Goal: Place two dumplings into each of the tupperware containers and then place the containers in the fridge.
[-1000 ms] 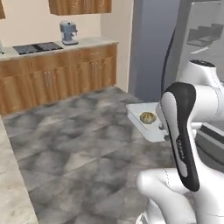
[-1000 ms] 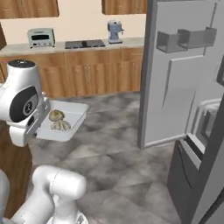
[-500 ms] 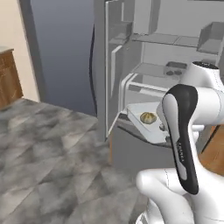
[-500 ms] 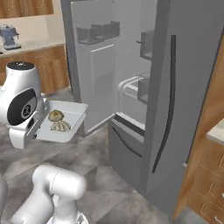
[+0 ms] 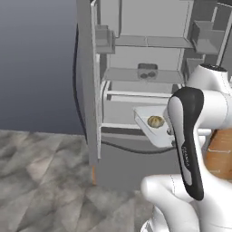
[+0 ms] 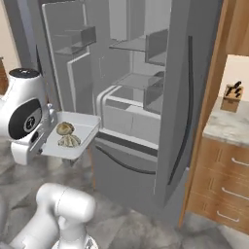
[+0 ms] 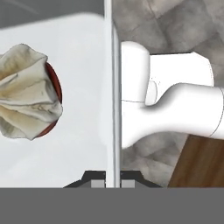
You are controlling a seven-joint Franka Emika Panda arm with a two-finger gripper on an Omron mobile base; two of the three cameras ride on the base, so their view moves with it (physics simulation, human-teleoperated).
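Observation:
My gripper is shut on the side wall of a whitish tupperware container, which it holds level in front of the open fridge. Two tan dumplings lie in the container, one beside the other. The left base view shows the container with one dumpling, partly behind my arm. In the hand view a dumpling lies left of the gripped wall. A small grey box sits on a middle fridge shelf; I cannot make out its contents.
The fridge's doors stand open, one to the left and one to the right. A wooden cabinet with a stone counter and a knife block stands right of the fridge. Grey stone floor lies below.
The base has turned away from the kitchen counter, so the open fridge now fills both base views. The container has stayed in the shut gripper, level, with its dumplings.

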